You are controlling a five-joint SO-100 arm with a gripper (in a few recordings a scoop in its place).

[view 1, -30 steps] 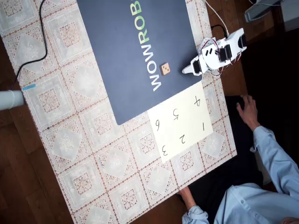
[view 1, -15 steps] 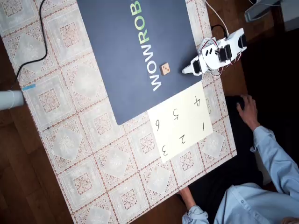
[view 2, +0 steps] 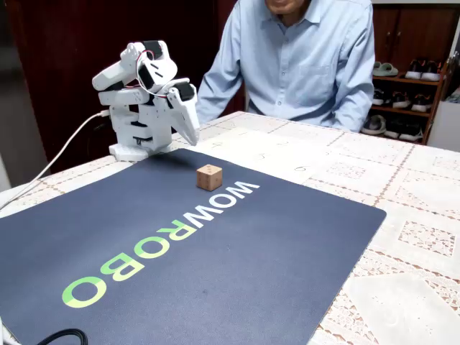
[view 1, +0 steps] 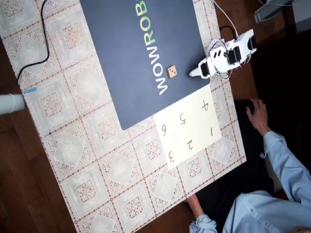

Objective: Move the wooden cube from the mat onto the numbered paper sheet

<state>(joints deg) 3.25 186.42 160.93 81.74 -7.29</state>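
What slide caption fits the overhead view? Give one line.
Wooden cube waits on the mat; white arm's claw hovers nearby, numbered paper sheet unused.

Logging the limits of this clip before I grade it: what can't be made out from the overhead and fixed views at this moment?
- Gripper: fingers too small and foreshortened in both views; open or shut, cannot tell.
- Wooden cube: far faces hidden in the fixed view.
- Mat: lettering cut off by the overhead top edge.
- Numbered paper sheet: numerals faint and foreshortened in the fixed view.
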